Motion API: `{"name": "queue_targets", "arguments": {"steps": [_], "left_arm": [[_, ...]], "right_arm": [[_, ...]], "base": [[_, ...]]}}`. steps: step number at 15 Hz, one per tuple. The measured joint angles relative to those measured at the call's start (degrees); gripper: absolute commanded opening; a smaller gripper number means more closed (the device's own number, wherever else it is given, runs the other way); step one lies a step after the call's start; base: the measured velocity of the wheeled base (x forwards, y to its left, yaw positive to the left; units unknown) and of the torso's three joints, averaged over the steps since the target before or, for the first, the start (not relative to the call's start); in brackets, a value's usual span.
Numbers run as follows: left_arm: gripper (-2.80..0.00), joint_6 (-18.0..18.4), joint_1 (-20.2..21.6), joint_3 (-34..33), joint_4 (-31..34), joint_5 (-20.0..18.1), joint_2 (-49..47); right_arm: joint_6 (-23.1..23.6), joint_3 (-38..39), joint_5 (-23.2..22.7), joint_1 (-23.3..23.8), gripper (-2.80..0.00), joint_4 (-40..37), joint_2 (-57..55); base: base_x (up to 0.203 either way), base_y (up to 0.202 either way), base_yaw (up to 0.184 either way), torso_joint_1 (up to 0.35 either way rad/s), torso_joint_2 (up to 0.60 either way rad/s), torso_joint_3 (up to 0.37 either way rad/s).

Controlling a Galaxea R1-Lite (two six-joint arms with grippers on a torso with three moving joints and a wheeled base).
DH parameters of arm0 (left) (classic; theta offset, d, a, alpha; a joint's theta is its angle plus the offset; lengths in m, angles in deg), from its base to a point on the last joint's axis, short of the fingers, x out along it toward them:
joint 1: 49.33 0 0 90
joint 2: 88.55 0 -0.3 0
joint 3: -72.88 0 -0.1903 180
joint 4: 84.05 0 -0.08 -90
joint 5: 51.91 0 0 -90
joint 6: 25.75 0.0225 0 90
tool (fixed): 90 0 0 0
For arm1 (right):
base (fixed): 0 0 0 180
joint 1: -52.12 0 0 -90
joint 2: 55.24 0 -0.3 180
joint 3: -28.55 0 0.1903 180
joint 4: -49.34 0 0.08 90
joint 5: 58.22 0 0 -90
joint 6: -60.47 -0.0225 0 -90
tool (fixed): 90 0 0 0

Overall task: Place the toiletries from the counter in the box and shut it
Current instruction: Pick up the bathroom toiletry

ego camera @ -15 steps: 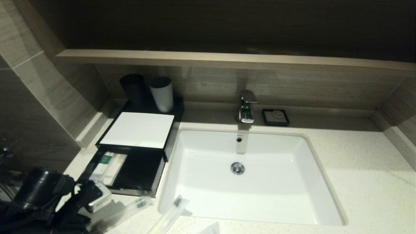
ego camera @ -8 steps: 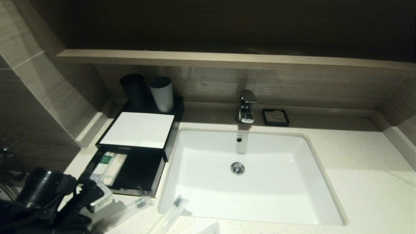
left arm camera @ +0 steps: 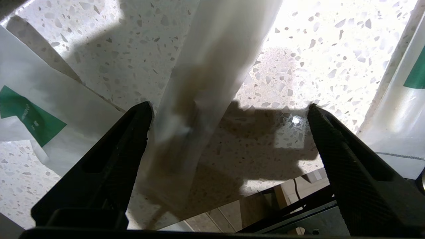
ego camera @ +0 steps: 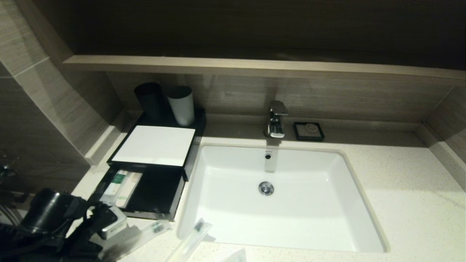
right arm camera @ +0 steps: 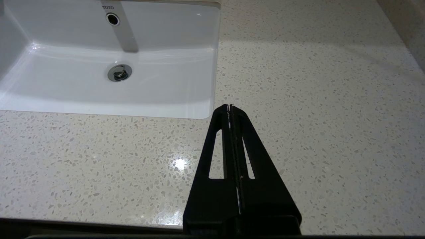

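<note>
Our left gripper [left arm camera: 229, 111] fingers spread wide, straddling a translucent sleeve [left arm camera: 199, 83] flat on the tabletop [left arm camera: 282, 66], ready to pinch. Right gripper [right arm camera: 229, 107] parked, fingers closed.

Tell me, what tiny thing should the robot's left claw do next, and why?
Probably pinch shut. The left gripper is wide open just above the counter, and a translucent sleeve lies between its fingers, not yet gripped. The box drawer is open and waiting.

Bathroom: basin [ego camera: 291, 218], tap [ego camera: 275, 120]
</note>
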Motion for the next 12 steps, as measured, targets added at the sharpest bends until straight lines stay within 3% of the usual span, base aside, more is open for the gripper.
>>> {"name": "queue_targets", "arguments": {"steps": [1, 12], "left_arm": [[-2.80, 0.0, 0.0, 0.0, 0.0, 0.0, 0.0], [-2.80, 0.0, 0.0, -0.5, -0.8, 0.0, 0.0]], "right_arm": [[0.0, 0.0, 0.0, 0.0, -2.80, 0.0, 0.0], [0.0, 0.0, 0.0, 0.0, -2.80, 0.0, 0.0]], "base": [[0.000, 0.000, 0.000, 0.000, 0.00, 0.000], [0.000, 0.000, 0.000, 0.000, 0.00, 0.000]]}}
